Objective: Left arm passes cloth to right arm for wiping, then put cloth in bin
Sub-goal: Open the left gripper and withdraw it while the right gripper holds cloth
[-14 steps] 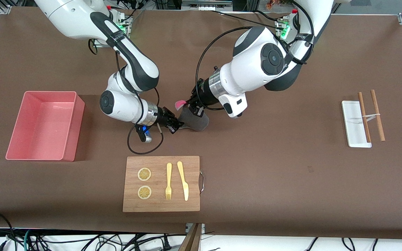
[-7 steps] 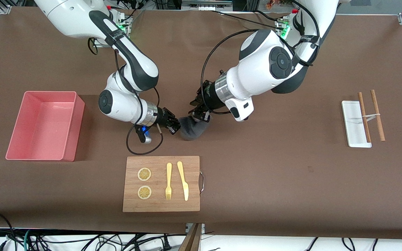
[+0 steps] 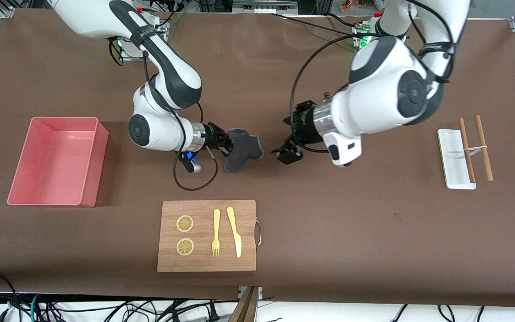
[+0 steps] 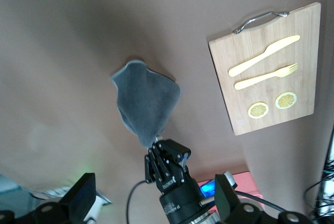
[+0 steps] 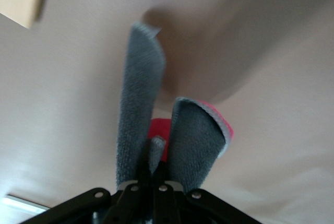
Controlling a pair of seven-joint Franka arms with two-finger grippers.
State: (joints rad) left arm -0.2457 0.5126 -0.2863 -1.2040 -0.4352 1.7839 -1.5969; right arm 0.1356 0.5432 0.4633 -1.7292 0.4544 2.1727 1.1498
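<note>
The dark grey cloth [image 3: 242,148] hangs from my right gripper [image 3: 228,144], which is shut on one edge of it over the bare table between the bin and my left gripper. In the right wrist view the cloth [image 5: 140,104] sits folded between the shut jaws [image 5: 154,174], with its pink reverse showing in the fold. My left gripper [image 3: 286,154] is open and empty, apart from the cloth, toward the left arm's end. Its spread fingers [image 4: 82,199] frame the cloth [image 4: 148,101] in the left wrist view. The salmon-pink bin [image 3: 101,152] stands empty at the right arm's end.
A wooden cutting board [image 3: 248,210] with two lemon slices, a fork and a knife lies nearer the front camera than the cloth. A white tray [image 3: 452,156] with brown chopsticks lies at the left arm's end.
My left gripper let go of the cloth and drew back toward the left arm's end. My right gripper now holds the cloth alone and has raised it slightly.
</note>
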